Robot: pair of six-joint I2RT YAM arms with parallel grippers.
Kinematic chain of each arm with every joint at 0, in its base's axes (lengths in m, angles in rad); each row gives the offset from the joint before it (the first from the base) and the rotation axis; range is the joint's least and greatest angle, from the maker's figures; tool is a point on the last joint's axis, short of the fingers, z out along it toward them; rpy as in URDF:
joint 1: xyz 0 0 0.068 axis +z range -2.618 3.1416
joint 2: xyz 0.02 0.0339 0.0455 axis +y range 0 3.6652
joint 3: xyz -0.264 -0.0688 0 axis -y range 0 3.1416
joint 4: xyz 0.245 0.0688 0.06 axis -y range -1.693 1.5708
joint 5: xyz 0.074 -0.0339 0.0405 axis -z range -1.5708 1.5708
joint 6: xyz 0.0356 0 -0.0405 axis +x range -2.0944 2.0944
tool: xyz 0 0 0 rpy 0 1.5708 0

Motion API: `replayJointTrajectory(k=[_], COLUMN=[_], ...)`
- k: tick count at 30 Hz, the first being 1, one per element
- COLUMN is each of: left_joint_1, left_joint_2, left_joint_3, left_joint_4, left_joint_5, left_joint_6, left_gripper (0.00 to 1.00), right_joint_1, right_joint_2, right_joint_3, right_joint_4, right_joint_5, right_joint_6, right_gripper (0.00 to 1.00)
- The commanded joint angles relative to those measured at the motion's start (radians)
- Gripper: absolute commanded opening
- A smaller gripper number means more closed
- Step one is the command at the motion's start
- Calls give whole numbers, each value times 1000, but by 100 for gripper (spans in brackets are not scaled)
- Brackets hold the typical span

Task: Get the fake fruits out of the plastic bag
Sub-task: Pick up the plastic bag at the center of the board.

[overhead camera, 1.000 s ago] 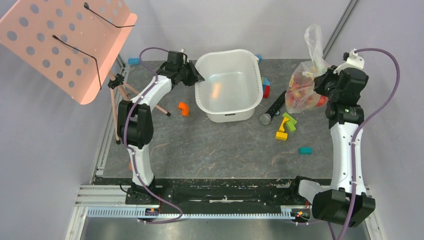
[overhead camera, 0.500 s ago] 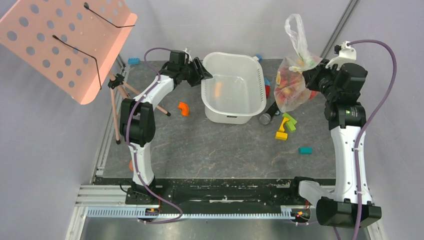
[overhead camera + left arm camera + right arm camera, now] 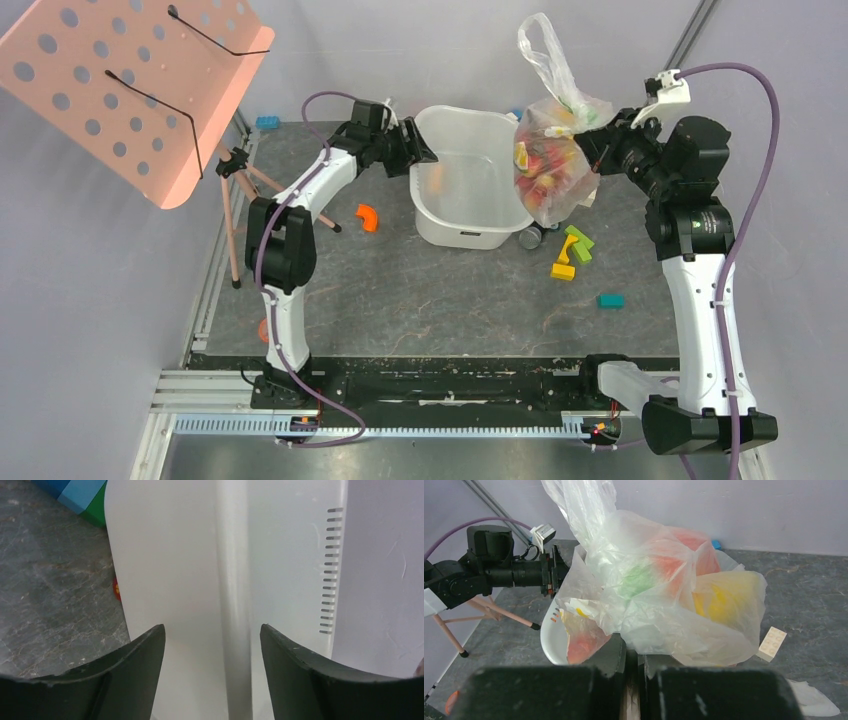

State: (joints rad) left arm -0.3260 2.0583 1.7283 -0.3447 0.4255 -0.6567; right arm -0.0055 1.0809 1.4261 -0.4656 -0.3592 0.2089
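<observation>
Fruits (image 3: pixel 538 165) hang bunched inside the plastic bag (image 3: pixel 570 110), which your right gripper (image 3: pixel 634 662) pinches by its film just over the white basin's (image 3: pixel 465 236) right rim, while your left gripper (image 3: pixel 212 640), jaws spread, straddles the opposite rim.

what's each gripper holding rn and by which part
Right gripper pinches the plastic bag by film below the handles, fake fruits inside. Left gripper straddles the white basin rim; grip unclear.

The plastic bag (image 3: pixel 552 172) hangs over the basin's (image 3: pixel 462 238) right rim, blocks (image 3: pixel 572 248) beside it
</observation>
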Motion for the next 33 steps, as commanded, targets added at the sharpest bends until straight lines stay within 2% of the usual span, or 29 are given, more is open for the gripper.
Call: replayJointTrajectory(k=[1, 6, 10, 19, 26, 33], left_joint_1=[-36, -47, -57, -79, -85, -85], left_joint_2=[25, 8, -16, -94, -190, -369], left_joint_3=[125, 131, 136, 40, -95, -271], left_joint_4=[-96, -110, -108, -66, -5, 52], left_joint_5=[-34, -57, -27, 97, 153, 169], left_joint_6=[110, 127, 137, 148, 163, 158], left_gripper=[70, 50, 37, 17, 10, 8], right_joint_1=[1, 0, -1, 1, 0, 0], right_joint_2=[-30, -31, -37, -57, -64, -65], right_joint_3=[51, 48, 38, -14, -48, -68], right_joint_4=[38, 30, 34, 62, 76, 82], right_joint_5=[-1, 17, 71, 107, 118, 121], right_joint_6=[-22, -33, -22, -16, -20, -21], right_gripper=[0, 0, 0, 1, 1, 1])
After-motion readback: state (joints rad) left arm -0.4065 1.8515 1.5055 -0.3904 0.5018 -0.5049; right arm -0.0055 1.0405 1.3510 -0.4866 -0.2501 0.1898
